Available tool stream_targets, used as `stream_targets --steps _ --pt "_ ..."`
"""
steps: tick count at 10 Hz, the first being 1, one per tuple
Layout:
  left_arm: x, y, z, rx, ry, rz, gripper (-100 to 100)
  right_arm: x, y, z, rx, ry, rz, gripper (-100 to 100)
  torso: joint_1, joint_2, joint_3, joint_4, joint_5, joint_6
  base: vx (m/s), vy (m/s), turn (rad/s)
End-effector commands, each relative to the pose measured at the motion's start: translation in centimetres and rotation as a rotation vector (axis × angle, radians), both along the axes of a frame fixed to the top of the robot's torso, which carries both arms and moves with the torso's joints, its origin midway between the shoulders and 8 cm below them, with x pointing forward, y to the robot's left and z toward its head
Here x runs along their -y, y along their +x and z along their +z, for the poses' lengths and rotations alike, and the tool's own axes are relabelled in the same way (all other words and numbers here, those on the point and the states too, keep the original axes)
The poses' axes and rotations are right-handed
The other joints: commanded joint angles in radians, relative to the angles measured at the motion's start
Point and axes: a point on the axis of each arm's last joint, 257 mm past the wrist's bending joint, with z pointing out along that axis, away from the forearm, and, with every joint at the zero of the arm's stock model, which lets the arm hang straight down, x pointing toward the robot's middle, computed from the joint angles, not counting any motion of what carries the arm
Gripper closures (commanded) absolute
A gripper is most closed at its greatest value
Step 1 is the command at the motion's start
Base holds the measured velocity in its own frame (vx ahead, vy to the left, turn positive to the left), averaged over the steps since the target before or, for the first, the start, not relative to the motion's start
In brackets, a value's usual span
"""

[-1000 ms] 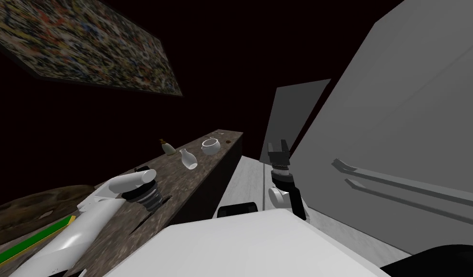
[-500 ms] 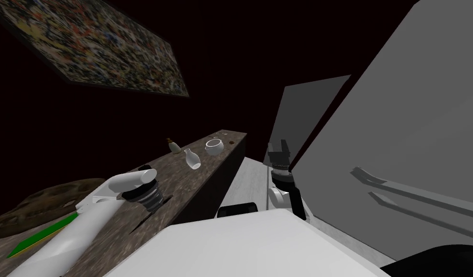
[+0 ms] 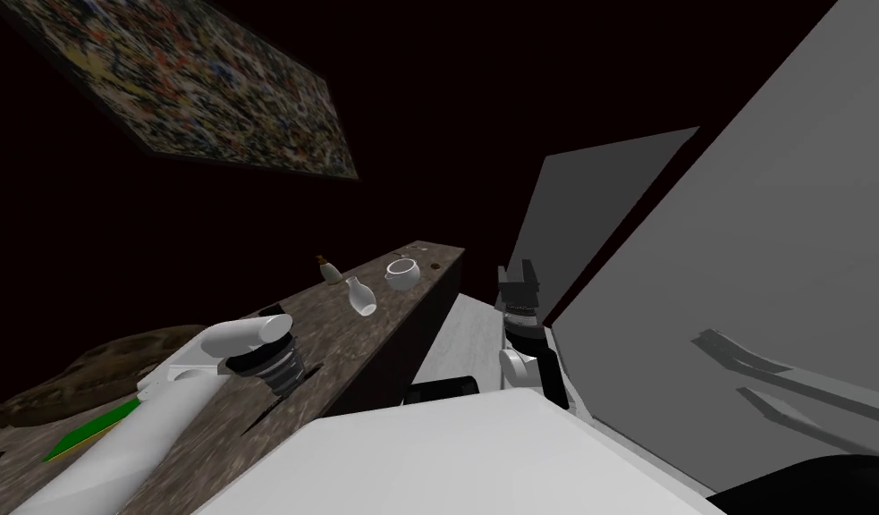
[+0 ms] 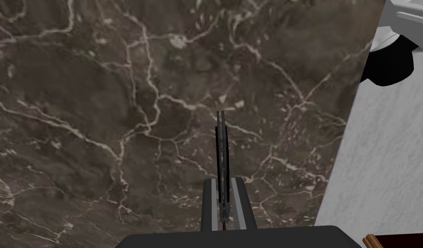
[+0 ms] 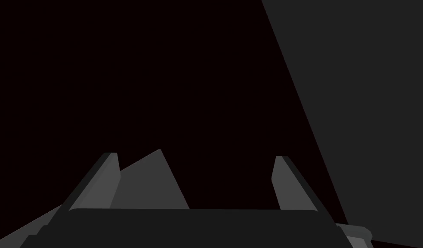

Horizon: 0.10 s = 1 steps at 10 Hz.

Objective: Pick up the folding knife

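Kim: Swinging my base further, so the whole scene slides while both arms hold their spots. Knife?
Lee: Left gripper (image 4: 223, 184) is pinched tight on the thin dark folding knife (image 4: 221, 142), pointing at the marble counter (image 4: 98, 107).
Kim: Containers?
Lee: One o'clock of that arm: white vase (image 3: 358, 296), white bowl (image 3: 401, 271), small bottle (image 3: 328, 269). Contents unreadable. Right gripper (image 3: 518, 273) gapes wide, holding nothing.

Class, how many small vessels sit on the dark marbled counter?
3: a tan bottle by the back edge, a white vase beside it, a white bowl near the far end. The left arm may hide others.
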Motion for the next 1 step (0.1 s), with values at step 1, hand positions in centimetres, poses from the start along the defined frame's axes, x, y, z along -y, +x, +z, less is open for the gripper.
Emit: stream_targets --steps 1 --pt "0.0 0.0 0.0 0.0 0.0 0.0 0 0.0 0.0 0.0 0.0 0.0 0.0 0 0.0 0.0 0.0 0.0 0.0 0.0 0.0 0.0 0.0"
